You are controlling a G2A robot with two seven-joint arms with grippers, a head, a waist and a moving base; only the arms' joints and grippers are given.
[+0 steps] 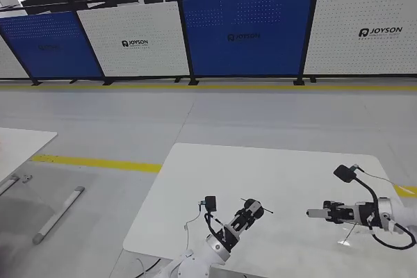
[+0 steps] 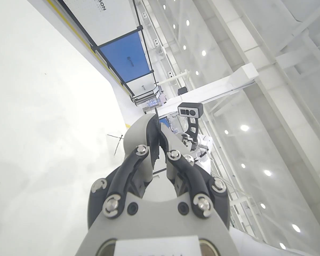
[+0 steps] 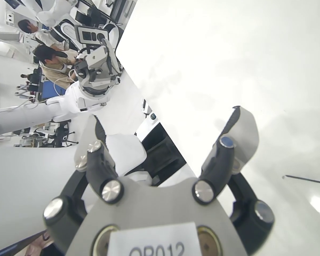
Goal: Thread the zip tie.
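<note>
White table [image 1: 278, 167] under both your arms; your right gripper [image 3: 165, 118] over its near right part, fingers wide apart, nothing between them; your left gripper [image 2: 158, 134] over the near middle, pads pressed together on the zip tie [image 1: 265, 206]; thin black strip, sticking out either side of the tips; the two grippers apart.

Dark logo print stands on the white panels [image 1: 135, 24] and fainter on the blue panels [image 1: 243, 17], while a white label [image 3: 156, 241] on the right gripper [image 3: 168, 119] bears dark characters, cut off below.
</note>
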